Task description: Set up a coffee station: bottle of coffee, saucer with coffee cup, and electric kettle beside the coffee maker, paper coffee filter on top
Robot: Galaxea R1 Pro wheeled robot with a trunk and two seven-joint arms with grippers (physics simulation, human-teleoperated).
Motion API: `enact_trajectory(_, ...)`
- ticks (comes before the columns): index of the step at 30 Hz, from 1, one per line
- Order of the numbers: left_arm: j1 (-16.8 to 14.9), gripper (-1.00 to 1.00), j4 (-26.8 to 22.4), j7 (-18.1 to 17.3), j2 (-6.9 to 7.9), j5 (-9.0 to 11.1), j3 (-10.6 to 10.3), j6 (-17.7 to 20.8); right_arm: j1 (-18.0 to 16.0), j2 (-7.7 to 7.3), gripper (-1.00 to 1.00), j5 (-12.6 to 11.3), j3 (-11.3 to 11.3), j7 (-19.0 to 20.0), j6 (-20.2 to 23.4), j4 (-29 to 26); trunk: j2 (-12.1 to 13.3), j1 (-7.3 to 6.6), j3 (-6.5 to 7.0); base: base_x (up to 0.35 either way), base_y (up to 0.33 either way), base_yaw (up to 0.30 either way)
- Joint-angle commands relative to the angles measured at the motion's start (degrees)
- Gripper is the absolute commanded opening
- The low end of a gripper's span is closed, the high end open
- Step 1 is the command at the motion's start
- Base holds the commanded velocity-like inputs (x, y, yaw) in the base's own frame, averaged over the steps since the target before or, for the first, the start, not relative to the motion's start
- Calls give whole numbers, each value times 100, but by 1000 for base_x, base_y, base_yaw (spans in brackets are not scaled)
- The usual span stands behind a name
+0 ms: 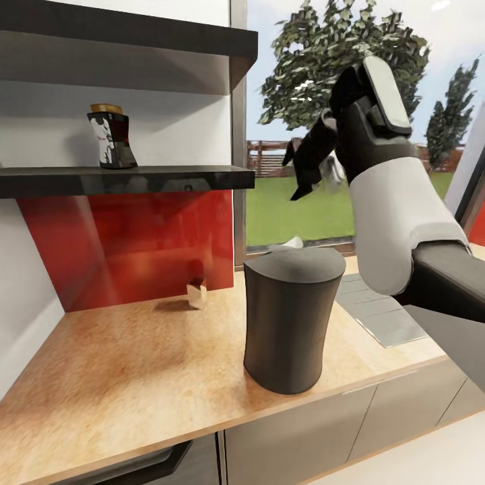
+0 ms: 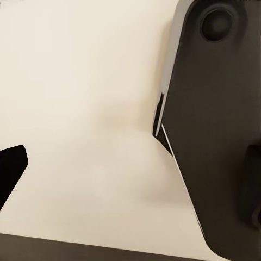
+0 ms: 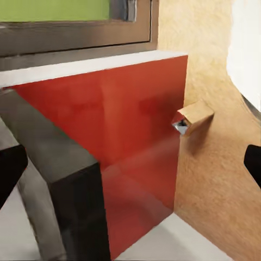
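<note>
Head view: we see the coffee maker (image 1: 292, 316) standing upright on the countertop (image 1: 135, 364), near its front edge. A small white edge of paper, apparently the paper coffee filter (image 1: 291, 243), shows just behind the rim of its flat top; we cannot tell whether it rests on the top or lies behind it. The bottle of coffee (image 1: 111, 137) stands upright on the lower kitchen shelf (image 1: 128, 179), to the left of and above the coffee maker, with a second black shelf (image 1: 135, 28) overhead. A red backsplash panel (image 1: 135, 242) sits below the shelf, and a small tan box (image 1: 197, 294) lies on the countertop at its foot.

Our right gripper (image 1: 311, 162) is raised in front of the window (image 1: 303, 135), above and behind the coffee maker, fingers pointing down and to the left. We see its fingers wide apart with nothing between them.

Right wrist view: the fingertips (image 3: 11, 168) appear at opposite edges, well apart and empty, over the red panel, the shelf end and the tan box.

Left wrist view: one dark fingertip (image 2: 11, 168) lies against a pale surface; we cannot tell how far the left gripper is open.
</note>
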Motion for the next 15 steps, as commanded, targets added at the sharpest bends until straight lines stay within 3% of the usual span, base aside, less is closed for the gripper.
enact_trajectory(1, -6, 100, 11, 3, 3, 43, 8, -12, -2, 5, 100, -7, -23, -16, 209, -215, -4, 3, -5, 0, 0, 0)
enact_trajectory(4, -6, 100, 6, 3, 6, 43, 9, -19, -2, 5, 100, -13, -25, -16, 765, -568, -4, 3, -5, 0, 0, 0)
enact_trajectory(7, -12, 100, 1, 3, 7, 43, 9, -22, 4, 5, 100, -16, -30, -16, 1044, -636, -4, 3, -5, 0, 0, 0)
enact_trajectory(9, -14, 100, -4, 10, 9, 43, 10, -33, 124, 5, 100, -11, -31, -16, 1458, -684, -4, 3, -5, 0, 0, 0)
enact_trajectory(12, -14, 100, -13, 26, -7, 43, 10, -53, 277, -1, 100, -2, -32, -16, 2467, -756, -4, 3, -5, -6, 0, 0)
enact_trajectory(15, -15, 100, -15, 35, -13, 43, 9, -57, 314, -2, 100, 0, -32, -16, 3114, -778, -4, 3, -5, -106, 60, 0)
